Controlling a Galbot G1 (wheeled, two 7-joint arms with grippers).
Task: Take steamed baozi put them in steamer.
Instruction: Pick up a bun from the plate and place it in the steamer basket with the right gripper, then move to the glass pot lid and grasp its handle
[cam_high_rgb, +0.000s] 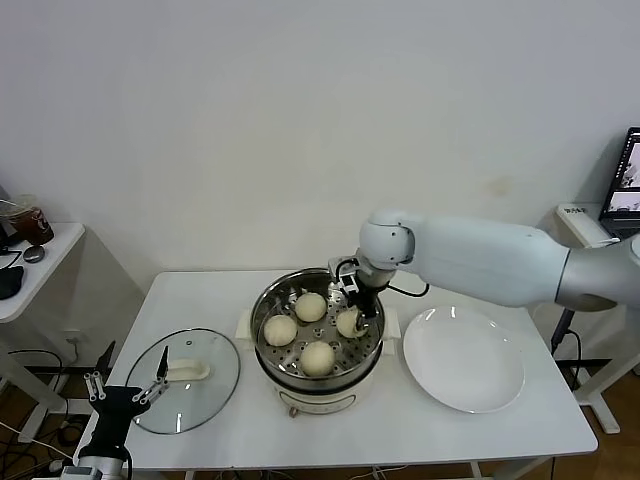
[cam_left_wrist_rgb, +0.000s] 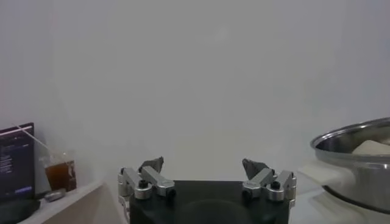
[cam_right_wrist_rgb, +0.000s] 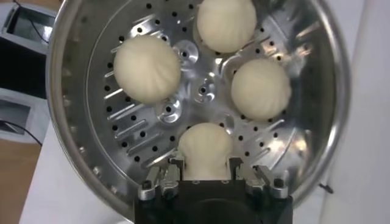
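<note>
The steamer (cam_high_rgb: 318, 340) stands mid-table with a flat white plate (cam_high_rgb: 463, 358) just beside it on the right and a glass lid (cam_high_rgb: 184, 380) on the left, near the table's front-left edge; the table's rear strip lies bare. All four steamed baozi (cam_right_wrist_rgb: 147, 67) sit on the perforated tray, smooth, cream-white and faintly pleated, apart from one another. The right gripper (cam_right_wrist_rgb: 206, 171) reaches down inside the rim and its fingers bracket the fourth bun (cam_right_wrist_rgb: 205, 146); they are opening, and the contact is partly hidden. The left gripper (cam_high_rgb: 127, 389) hangs off the front-left corner, claws spread wide, its arm cut off by the picture's edge.
</note>
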